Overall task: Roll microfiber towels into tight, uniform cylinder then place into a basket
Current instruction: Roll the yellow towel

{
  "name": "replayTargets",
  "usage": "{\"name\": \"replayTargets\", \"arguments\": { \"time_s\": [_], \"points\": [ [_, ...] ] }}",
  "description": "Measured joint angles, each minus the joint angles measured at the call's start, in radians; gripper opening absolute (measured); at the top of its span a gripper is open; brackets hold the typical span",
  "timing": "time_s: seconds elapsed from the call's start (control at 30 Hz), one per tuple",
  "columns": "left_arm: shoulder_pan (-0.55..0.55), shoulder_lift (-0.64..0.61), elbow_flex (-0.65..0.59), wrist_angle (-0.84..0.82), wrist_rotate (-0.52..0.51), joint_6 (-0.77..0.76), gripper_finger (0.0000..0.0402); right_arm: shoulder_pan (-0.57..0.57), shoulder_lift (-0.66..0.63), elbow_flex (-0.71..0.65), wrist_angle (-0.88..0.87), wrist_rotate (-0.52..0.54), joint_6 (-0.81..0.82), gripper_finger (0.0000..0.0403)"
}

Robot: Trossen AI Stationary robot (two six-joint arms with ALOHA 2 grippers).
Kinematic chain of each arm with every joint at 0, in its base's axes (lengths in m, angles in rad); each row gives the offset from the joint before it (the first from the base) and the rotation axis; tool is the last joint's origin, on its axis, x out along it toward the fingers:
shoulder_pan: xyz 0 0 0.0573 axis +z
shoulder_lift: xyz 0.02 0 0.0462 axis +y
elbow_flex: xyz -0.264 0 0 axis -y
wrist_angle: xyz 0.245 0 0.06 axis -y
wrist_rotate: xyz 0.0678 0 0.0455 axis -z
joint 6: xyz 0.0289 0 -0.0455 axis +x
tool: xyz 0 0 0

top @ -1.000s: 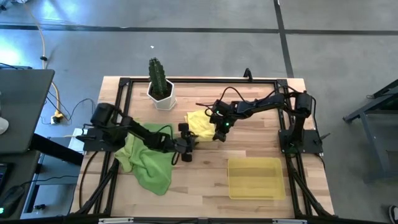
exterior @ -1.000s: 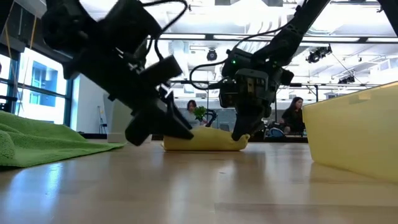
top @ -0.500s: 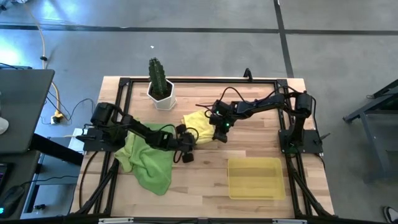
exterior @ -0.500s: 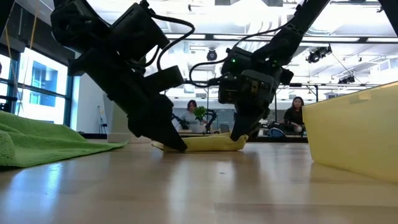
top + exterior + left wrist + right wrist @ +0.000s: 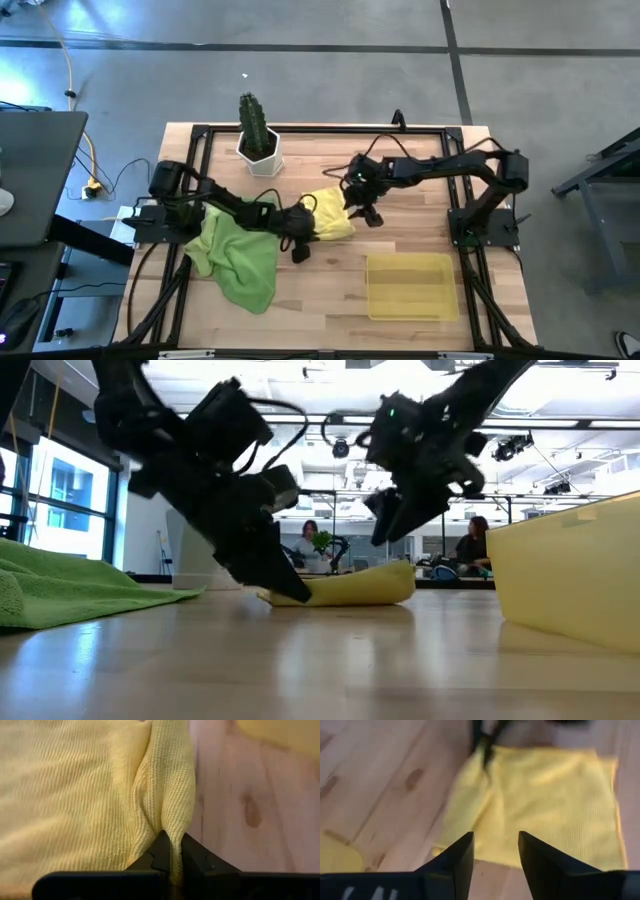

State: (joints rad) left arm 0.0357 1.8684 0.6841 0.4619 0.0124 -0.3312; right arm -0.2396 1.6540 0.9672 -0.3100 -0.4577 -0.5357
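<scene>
The yellow microfiber towel [image 5: 330, 214] lies on the wood at mid-table, and also shows in the low view [image 5: 360, 585]. My left gripper [image 5: 303, 230] is shut on its left near end. My right gripper [image 5: 364, 210] hangs open just above the towel's right side, touching nothing, and stands clear of the cloth in the low view [image 5: 392, 525]. Two lime green towels [image 5: 238, 255] lie in a heap on the table under my left arm. The translucent yellow basket [image 5: 410, 287] sits on the table at the near right. My left gripper pinches a raised fold of the yellow towel's edge [image 5: 169, 822] between its two fingertips, close to the towel's left near corner. The fingers slant down from the table's left. The towel lies on the table, puckered into a ridge at the fingers.
A white pot with a cactus [image 5: 260, 148] stands at the far left of the table. A black frame [image 5: 330, 128] runs round the table's edges. Bare wood lies between the towel and the basket. People sit in the room beyond the table [image 5: 478, 545].
My left gripper has moved toward the yellow towel, come down and shut on its left near edge. My right gripper has opened, let go of the towel, and risen. The towel now lies a little nearer the near right.
</scene>
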Motion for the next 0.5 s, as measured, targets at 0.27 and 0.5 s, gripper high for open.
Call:
{"name": "replayTargets", "arguments": {
  "time_s": [0.27, 0.5],
  "points": [
    [0.061, -0.003, -0.129, 0.212, 0.005, -0.264, 0.0008, 0.072, -0.003, -0.001, 0.034, 0.009, -0.073, 0.0122],
    [0.053, -0.003, -0.108, 0.202, -0.018, -0.380, 0.0008, 0.094, 0.056, -0.002, 0.135, 0.160, -0.068, 0.0104]
  ]
}}
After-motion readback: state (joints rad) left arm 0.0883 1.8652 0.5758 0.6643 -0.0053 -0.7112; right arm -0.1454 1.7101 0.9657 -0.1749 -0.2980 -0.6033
